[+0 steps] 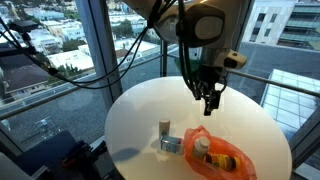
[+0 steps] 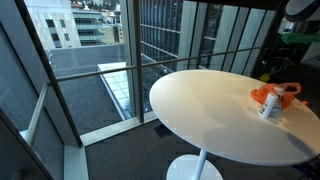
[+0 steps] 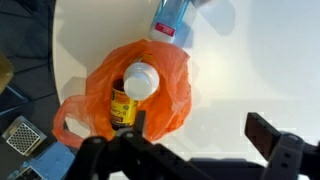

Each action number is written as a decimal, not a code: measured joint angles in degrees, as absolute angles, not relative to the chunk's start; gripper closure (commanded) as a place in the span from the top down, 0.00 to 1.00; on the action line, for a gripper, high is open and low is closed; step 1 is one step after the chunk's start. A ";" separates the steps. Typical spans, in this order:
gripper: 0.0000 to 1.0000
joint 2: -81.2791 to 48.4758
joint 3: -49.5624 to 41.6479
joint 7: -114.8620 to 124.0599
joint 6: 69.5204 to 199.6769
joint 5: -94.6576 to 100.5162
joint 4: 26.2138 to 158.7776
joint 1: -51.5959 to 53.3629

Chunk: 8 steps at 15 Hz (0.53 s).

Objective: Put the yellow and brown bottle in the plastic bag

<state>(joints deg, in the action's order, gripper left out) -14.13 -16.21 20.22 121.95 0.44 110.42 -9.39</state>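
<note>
One yellow and brown bottle (image 3: 127,104), its cap seemingly yellow, lies inside the single orange plastic bag (image 3: 175,90) near the round table's (image 1: 140,110) edge. Two other things sit just beside the bag: a blue-and-white box (image 3: 170,18) and a beige cylinder (image 1: 165,128). The gripper (image 1: 210,100) hangs above the table, fingers apart and empty.

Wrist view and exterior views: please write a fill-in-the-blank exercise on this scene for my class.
1. The plastic bag on the table is ____ in colour.
2. The yellow and brown bottle lies ____ the bag.
3. The bottle's cap is ____ in colour.
4. The gripper is ____, with its fingers wide apart.
Missing words: orange; inside; yellow; open.
</note>
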 measured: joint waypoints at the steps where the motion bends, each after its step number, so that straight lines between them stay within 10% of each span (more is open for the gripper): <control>1: 1.00 -13.01 -15.35 19.66 121.05 0.49 110.90 -8.88; 8: 1.00 -3.28 -10.08 15.78 114.35 2.14 116.10 -6.38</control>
